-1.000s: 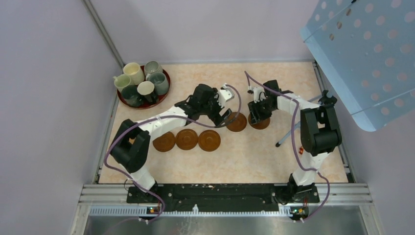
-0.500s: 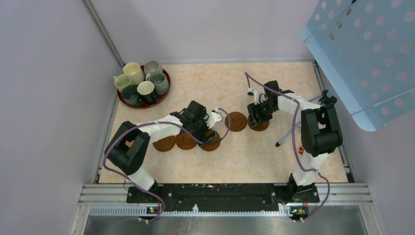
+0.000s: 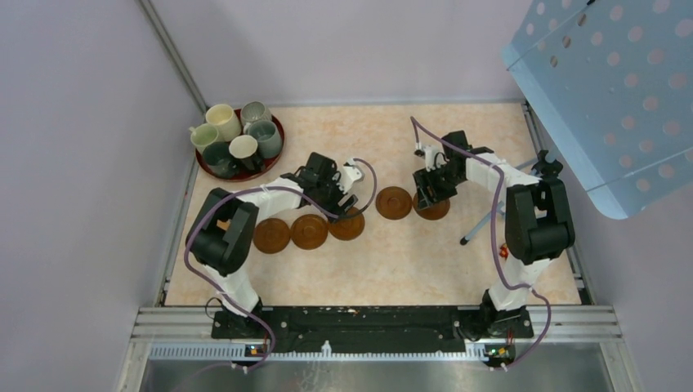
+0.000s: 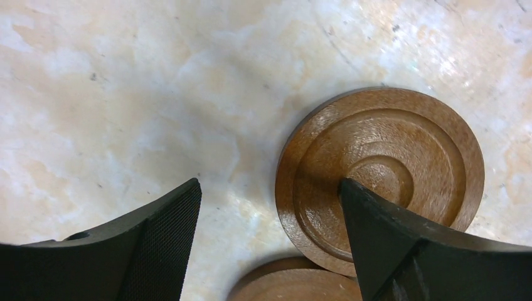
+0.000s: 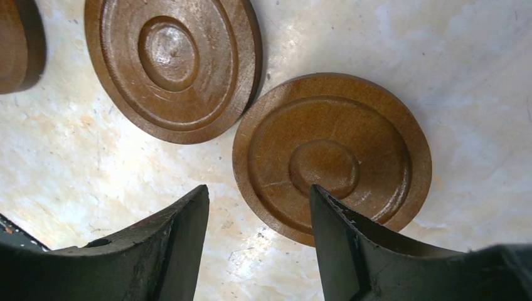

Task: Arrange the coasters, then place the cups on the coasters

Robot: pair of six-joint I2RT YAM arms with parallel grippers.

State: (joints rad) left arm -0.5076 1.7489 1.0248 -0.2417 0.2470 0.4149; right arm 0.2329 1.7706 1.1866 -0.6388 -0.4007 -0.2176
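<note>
**Coasters: row part-laid, both end effectors open**

Five coasters (image 3: 310, 232) lie in a loose row mid-worktop (image 3: 392, 269). The cups (image 3: 239, 143) stand on the tray (image 3: 280, 129), far left.

The left end effector (image 4: 270, 188) and right end effector (image 5: 258, 191) are open and empty, each straddling a coaster rim.

Advice: grip low on the rim and keep the spacing even.

Wrist views show finger placement. Only the top view shows the row and the cups.

Dark red round tray (image 3: 233, 177) tucked in the far-left corner of a peachy marbled table (image 3: 409, 261), blue perforated panel (image 3: 605, 98) hanging over the far right, thin pale rod (image 3: 478, 229) below it.
</note>
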